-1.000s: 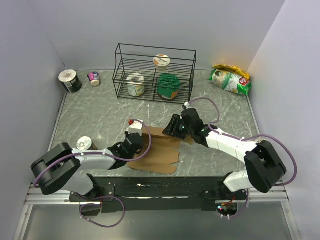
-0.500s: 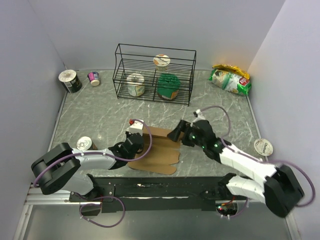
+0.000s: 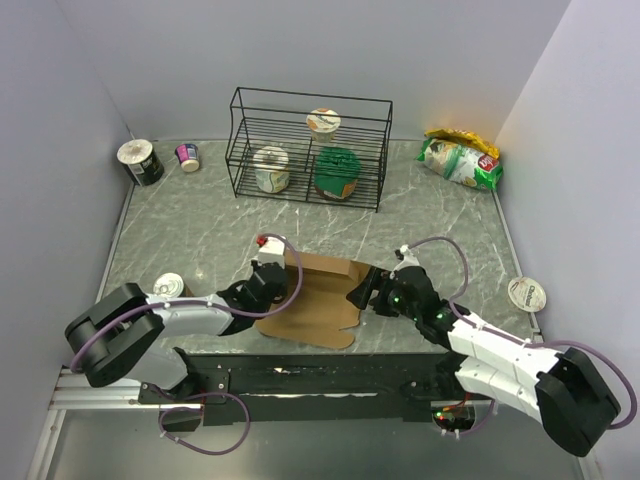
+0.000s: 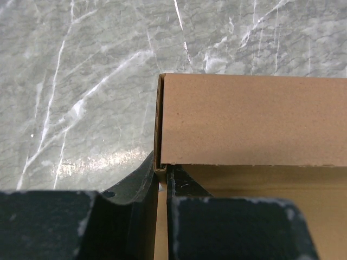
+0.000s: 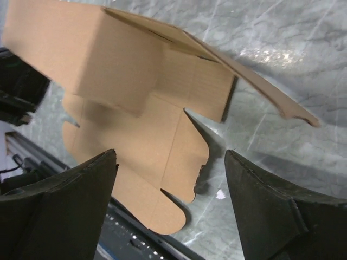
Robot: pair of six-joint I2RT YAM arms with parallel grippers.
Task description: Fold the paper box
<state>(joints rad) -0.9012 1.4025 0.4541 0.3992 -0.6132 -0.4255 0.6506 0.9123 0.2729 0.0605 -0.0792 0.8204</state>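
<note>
Left gripper [image 4: 162, 174] pinches the paper box [image 3: 318, 298] — right gripper [image 3: 362, 296] gapes.

The paper box [image 3: 318, 292] is plain brown cardboard, partly folded. One wall stands upright, its end pinched in my left gripper [image 3: 262, 291]. Flat lobed flaps lie beneath my right gripper [image 3: 366, 296], with a tilted panel seemingly just ahead of it.

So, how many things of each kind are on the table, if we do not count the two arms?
Paper box: 1
Wire rack: 1
Snack bag: 1
Round containers: 7
Total: 10
</note>
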